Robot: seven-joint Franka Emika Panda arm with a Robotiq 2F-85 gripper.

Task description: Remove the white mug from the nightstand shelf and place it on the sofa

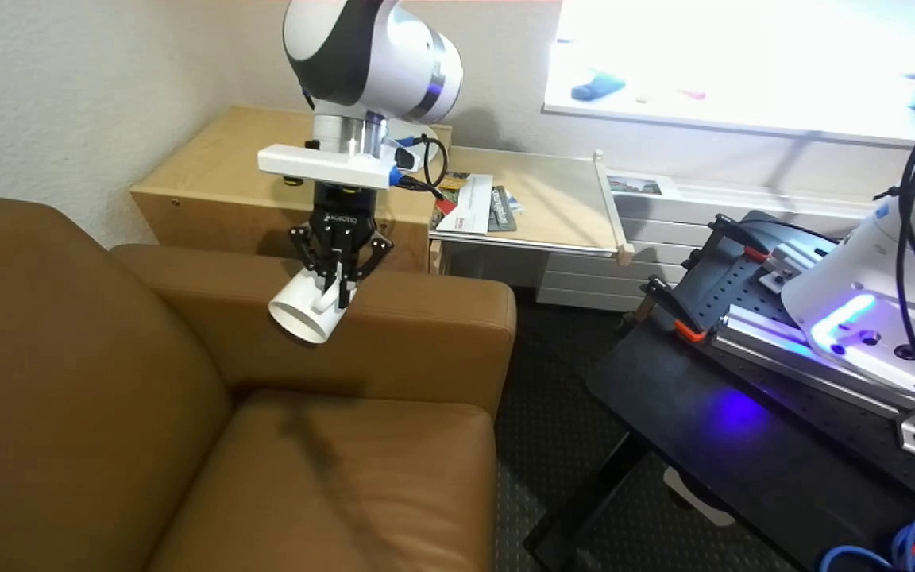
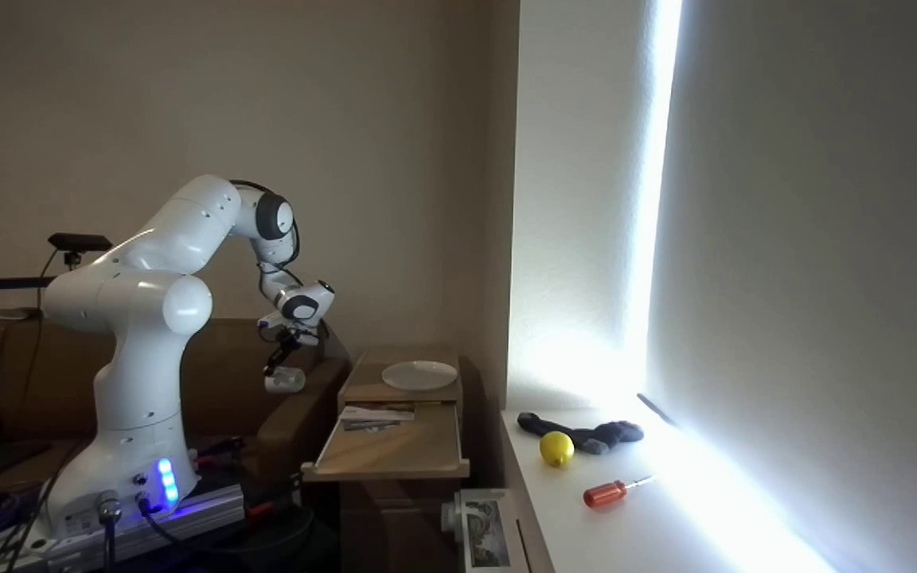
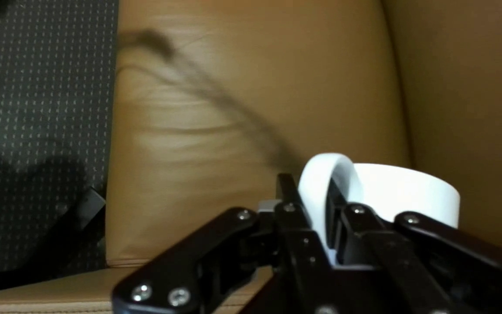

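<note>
The white mug (image 1: 292,297) hangs tilted on its side in the air, its open end facing down and away from the gripper. It also shows in an exterior view (image 2: 286,381) and in the wrist view (image 3: 412,192). My gripper (image 3: 310,192) is shut on the mug's handle, one finger through the loop and one outside it. The sofa (image 1: 362,461) is below; the mug is over the seat side near the padded arm, apart from the leather. The seat fills much of the wrist view (image 3: 242,109). The nightstand's pale pull-out shelf (image 1: 557,191) is behind the sofa arm, extended (image 2: 395,455).
The sofa arm (image 1: 457,310) and backrest (image 1: 44,381) rise beside the seat. A white plate (image 2: 419,376) lies on the nightstand top. Papers (image 1: 473,208) lie on the shelf. A black table (image 1: 664,421) with the robot base stands across a floor gap. A lemon (image 2: 556,449) and screwdriver (image 2: 606,494) lie on the sill.
</note>
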